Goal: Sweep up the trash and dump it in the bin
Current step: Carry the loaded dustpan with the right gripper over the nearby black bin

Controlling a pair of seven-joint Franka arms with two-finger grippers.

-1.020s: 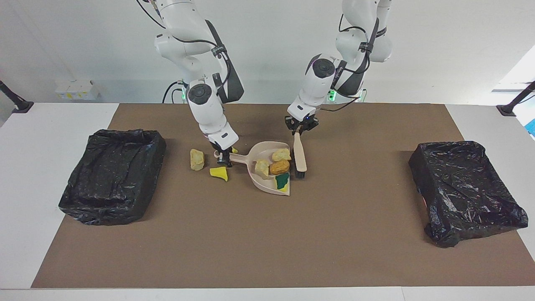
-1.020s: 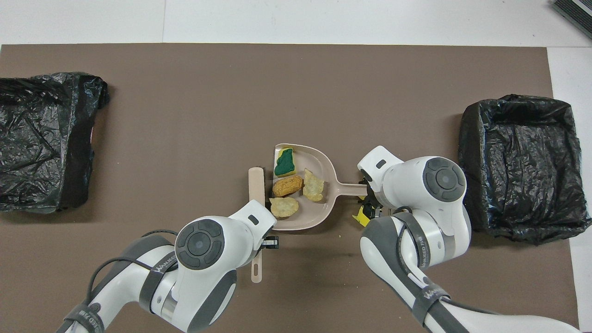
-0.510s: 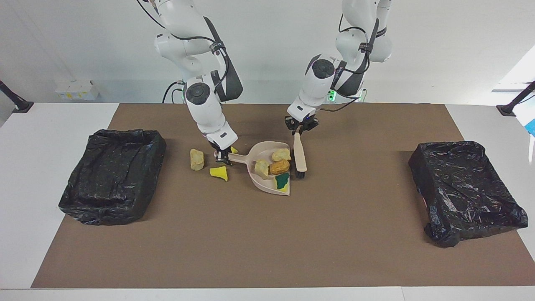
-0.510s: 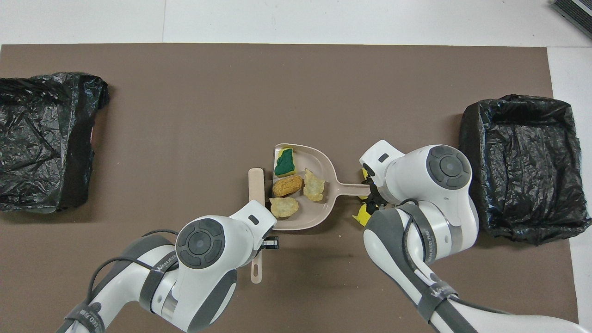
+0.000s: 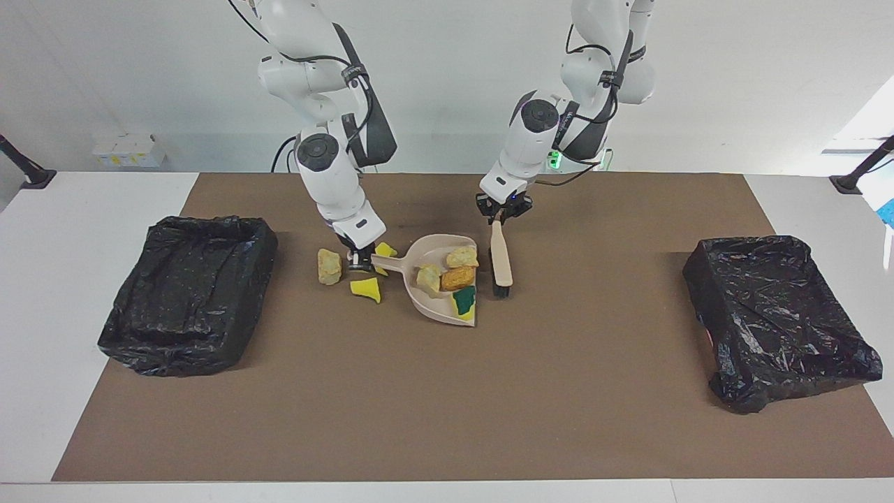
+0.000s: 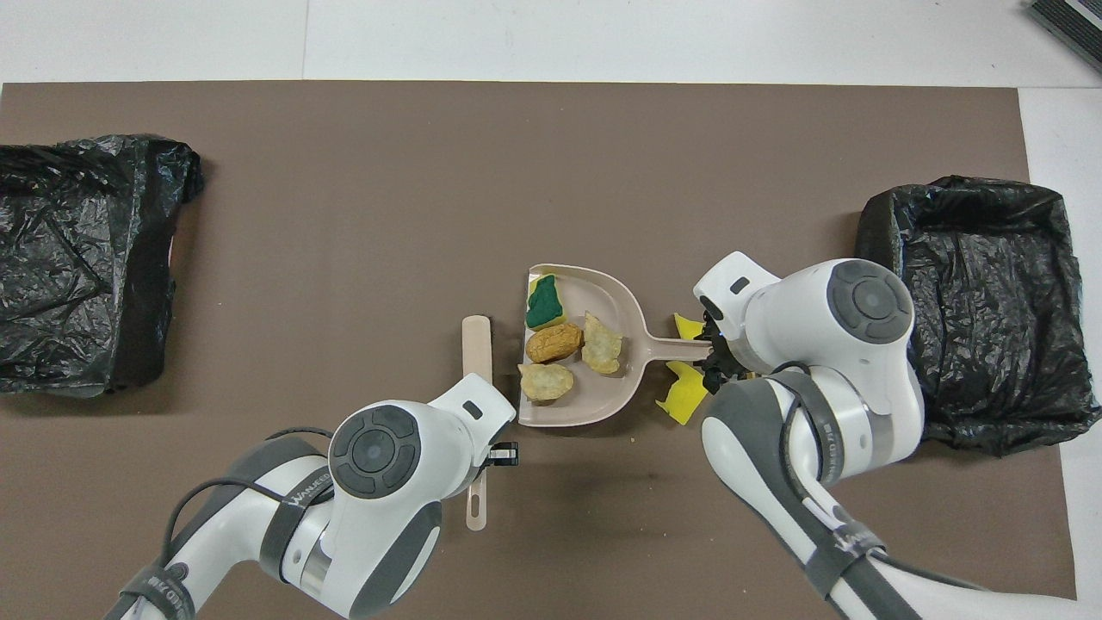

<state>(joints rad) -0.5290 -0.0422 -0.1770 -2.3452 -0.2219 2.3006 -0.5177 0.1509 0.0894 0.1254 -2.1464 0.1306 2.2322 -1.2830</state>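
Beige dustpan (image 5: 431, 283) handle end hidden by right gripper (image 5: 359, 261).

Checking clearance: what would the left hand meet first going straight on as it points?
Probably the brown mat: the left hand points down along the brush it grips, bristles seemingly on the mat beside the dustpan.

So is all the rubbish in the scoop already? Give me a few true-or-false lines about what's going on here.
1. Four scraps lie in the dustpan. True.
2. All the trash is in the pan. False: a tan lump and yellow pieces lie on the mat beside its handle.
3. The left gripper holds the brush. True.
4. The brush is inside a bin. False: it stands on the mat beside the pan.
5. The right gripper is at the pan's handle. True.
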